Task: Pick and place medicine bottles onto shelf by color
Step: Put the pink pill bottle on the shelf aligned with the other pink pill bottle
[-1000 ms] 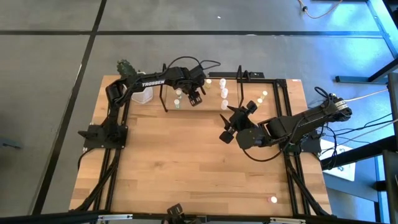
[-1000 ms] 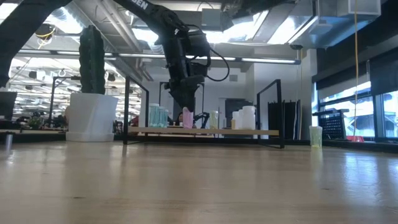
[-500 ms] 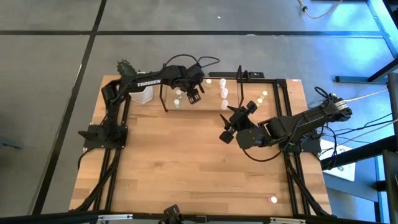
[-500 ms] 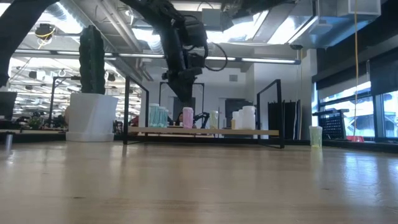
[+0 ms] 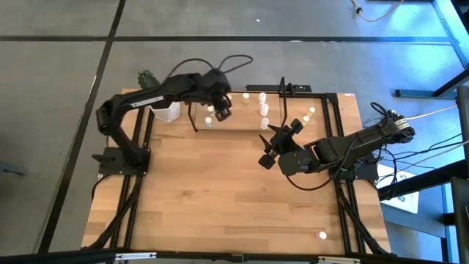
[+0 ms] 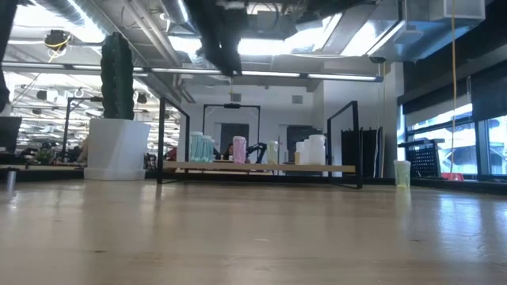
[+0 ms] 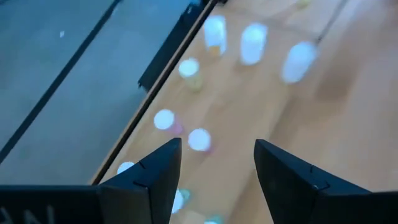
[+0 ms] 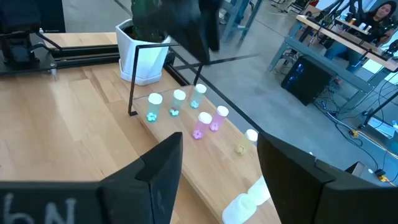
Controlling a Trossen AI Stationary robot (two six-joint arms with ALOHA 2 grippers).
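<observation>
High view: left claw [image 5: 220,108] now farther back.

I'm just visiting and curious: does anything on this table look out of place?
One bottle sits alone near the table's front right corner, far from the others grouped at the shelf along the back edge. Nothing looks spilled or broken.
</observation>
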